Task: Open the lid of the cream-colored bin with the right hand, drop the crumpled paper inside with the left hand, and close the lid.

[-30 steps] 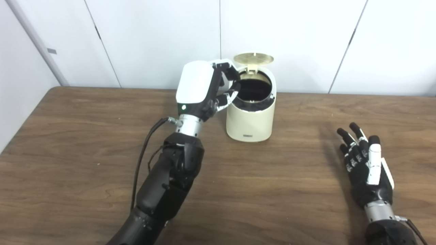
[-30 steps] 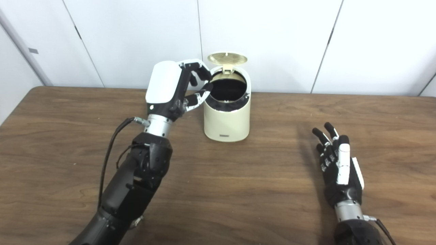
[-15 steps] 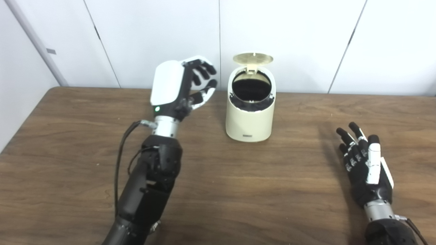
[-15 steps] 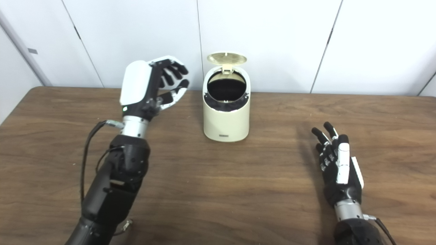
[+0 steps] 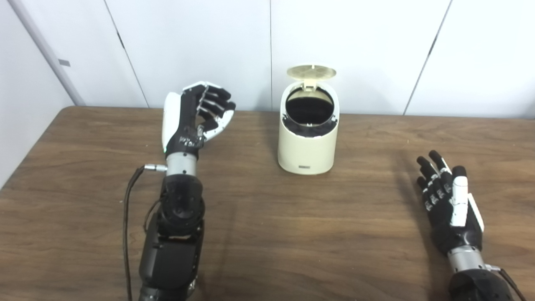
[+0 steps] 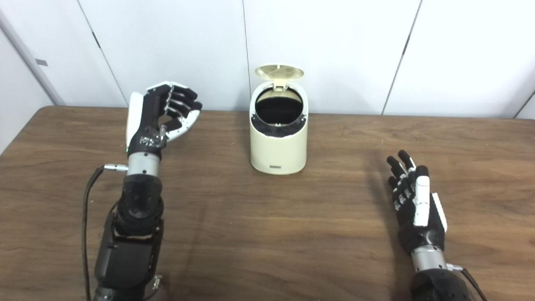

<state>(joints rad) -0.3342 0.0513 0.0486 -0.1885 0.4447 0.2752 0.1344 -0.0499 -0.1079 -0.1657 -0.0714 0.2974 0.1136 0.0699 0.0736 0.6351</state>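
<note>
The cream-colored bin (image 5: pixel 308 138) is standing toward twelve o'clock on the wooden table (image 5: pixel 267 251), its lid (image 5: pixel 311 71) tipped upright at the back, the dark inside showing. The left hand (image 5: pixel 196 117) is hovering raised at ten o'clock, fingers curled toward the thumb and empty. The right hand (image 5: pixel 449 205) is lying flat at four o'clock, fingers spread, holding nothing. No crumpled paper is showing.

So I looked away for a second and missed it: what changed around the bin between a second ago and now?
The left hand drew back from the mouth of the cream-colored bin, moving left and toward the robot; it is now raised beside the bin, fingers curled toward the thumb, holding nothing. No crumpled paper is in sight. The lid stayed up, the bin stayed put, and the right hand stayed open on the table.
</note>
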